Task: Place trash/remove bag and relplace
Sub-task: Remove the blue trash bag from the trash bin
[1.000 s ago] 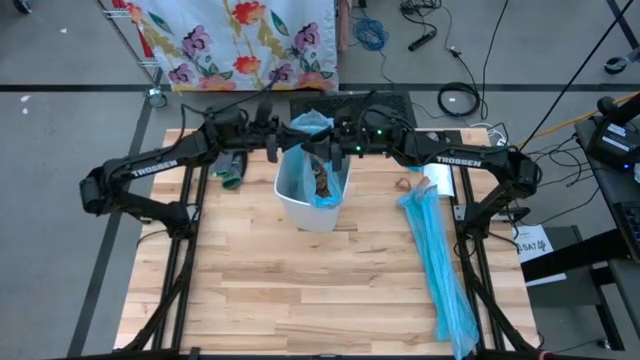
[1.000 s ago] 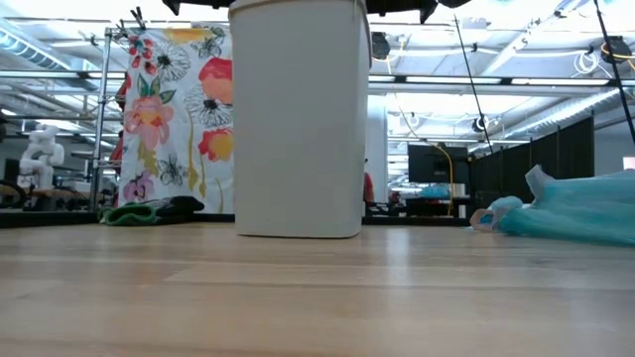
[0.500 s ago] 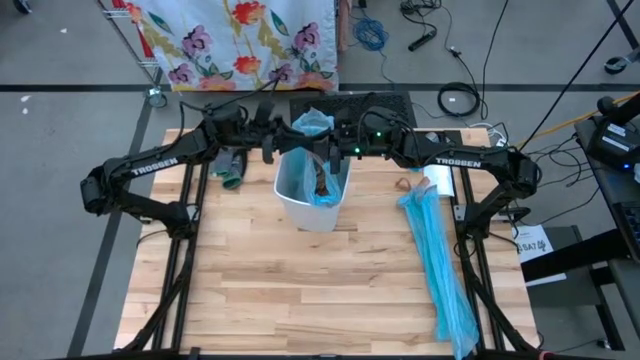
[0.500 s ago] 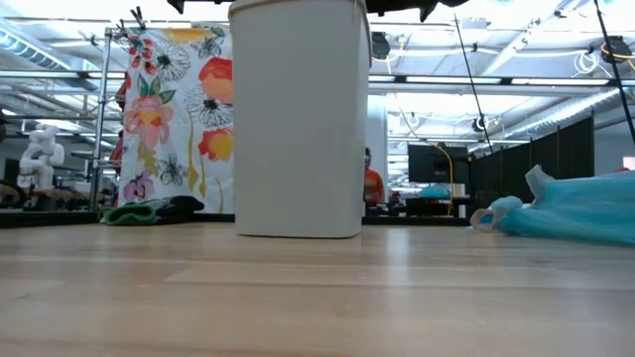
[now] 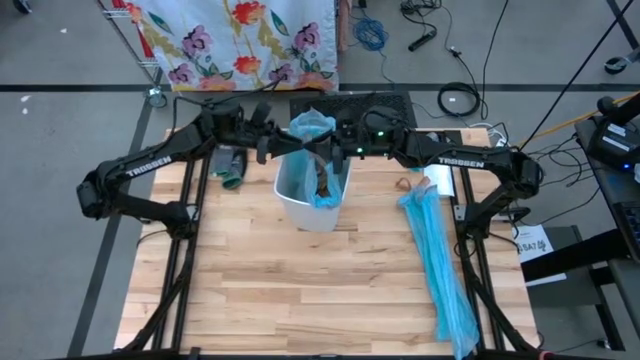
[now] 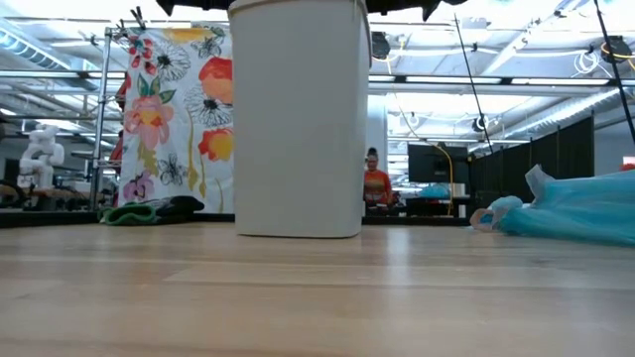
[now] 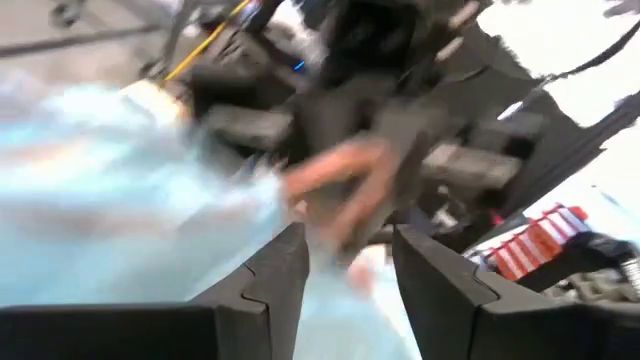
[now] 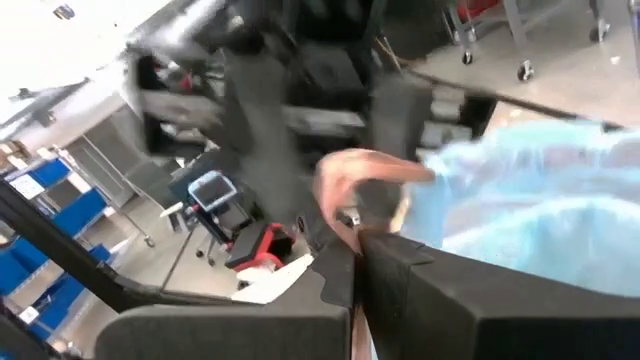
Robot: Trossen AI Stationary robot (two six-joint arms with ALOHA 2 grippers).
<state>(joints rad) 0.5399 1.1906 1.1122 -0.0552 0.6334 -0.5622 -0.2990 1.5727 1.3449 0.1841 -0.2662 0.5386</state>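
Note:
A white bin (image 5: pixel 312 200) stands on the wooden table toward the far middle, lined with a light-blue bag (image 5: pixel 312 124) whose top is bunched up above the rim. Brown trash (image 5: pixel 322 182) lies inside. My left gripper (image 5: pixel 268 143) is at the bag top's left side and stands open in the left wrist view (image 7: pixel 345 268); the blurred blue plastic (image 7: pixel 120 200) lies just beyond it. My right gripper (image 5: pixel 335 148) is shut at the bag top's right side (image 8: pixel 355 255). The low view shows only the bin's wall (image 6: pixel 298 119). My right gripper is shut on the bag's gathered upper plastic (image 8: pixel 445 210), on the right side of the bunched top. The fingers come in level from the table's right. Its own fingers hide how many layers they hold. The bag's lower part stays inside the bin.
Long light-blue plastic sheets (image 5: pixel 437 255) lie along the table's right side and also show in the low view (image 6: pixel 575 210). A dark and green cloth (image 5: pixel 228 168) lies left of the bin. A flowered curtain (image 5: pixel 240 40) hangs beyond the far edge. A person (image 6: pixel 376 183) stands far off.
My left gripper has opened partway, still at the bag's bunched top, which now stands a bit fuller. The bin and my right arm have kept still.

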